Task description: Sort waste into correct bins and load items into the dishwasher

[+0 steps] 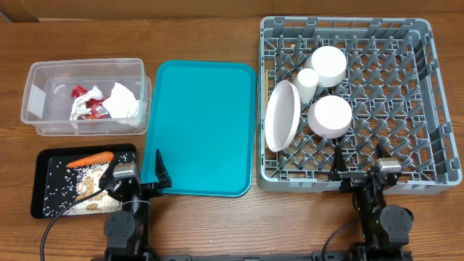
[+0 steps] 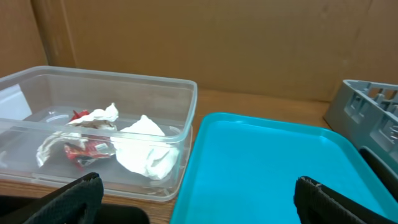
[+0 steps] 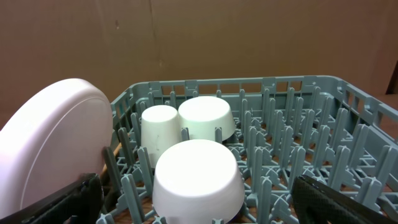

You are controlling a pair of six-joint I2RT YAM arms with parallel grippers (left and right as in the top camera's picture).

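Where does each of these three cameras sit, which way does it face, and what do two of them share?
Overhead: above the table, looking straight down; left gripper and right gripper at the bottom edge.
Left wrist: low, facing clear bin and teal tray; its open fingers below.
Right wrist: low, facing into dish rack, at bowls; its open fingers below.
Shared: overhead and left wrist both show clear bin and teal tray.

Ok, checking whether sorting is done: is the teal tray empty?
Empty. Overhead, the teal tray shows only bare surface, with nothing lying on it.
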